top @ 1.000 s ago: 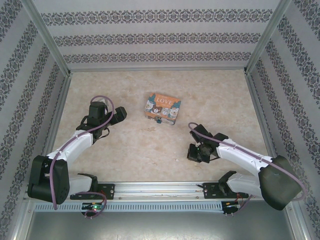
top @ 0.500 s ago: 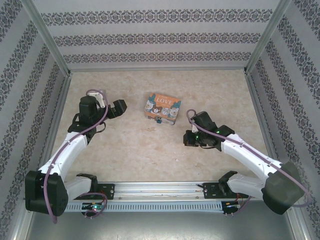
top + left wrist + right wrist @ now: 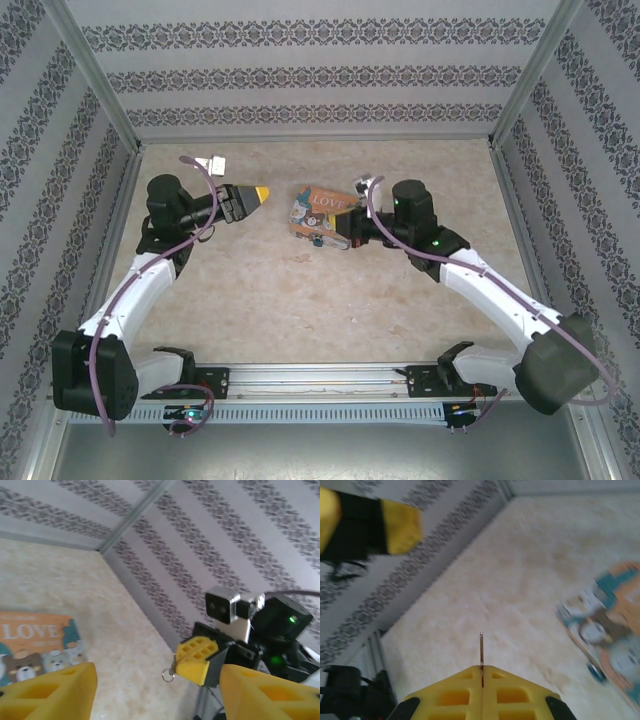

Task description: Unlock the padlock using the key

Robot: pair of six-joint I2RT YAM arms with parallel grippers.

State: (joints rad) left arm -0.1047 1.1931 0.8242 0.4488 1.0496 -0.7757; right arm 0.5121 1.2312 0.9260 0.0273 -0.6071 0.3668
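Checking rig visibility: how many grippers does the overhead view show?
2. The left gripper is left of the LOVE tin; the right gripper overlaps the tin's right edge, seen from above.

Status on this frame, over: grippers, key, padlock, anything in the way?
Left gripper open, empty. Right gripper shut on key. Padlock untouched, against LOVE tin. Nothing blocking.

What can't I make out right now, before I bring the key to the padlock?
- Padlock: in the overhead view it is too small to show its keyhole or shackle. In the right wrist view it is blurred at the tin's edge.
- Key: in the right wrist view it is an edge-on sliver, its teeth unreadable and its base hidden inside the shut right hand.
- Left hand: in the left wrist view it is open, both sides cut off by the bottom edge.
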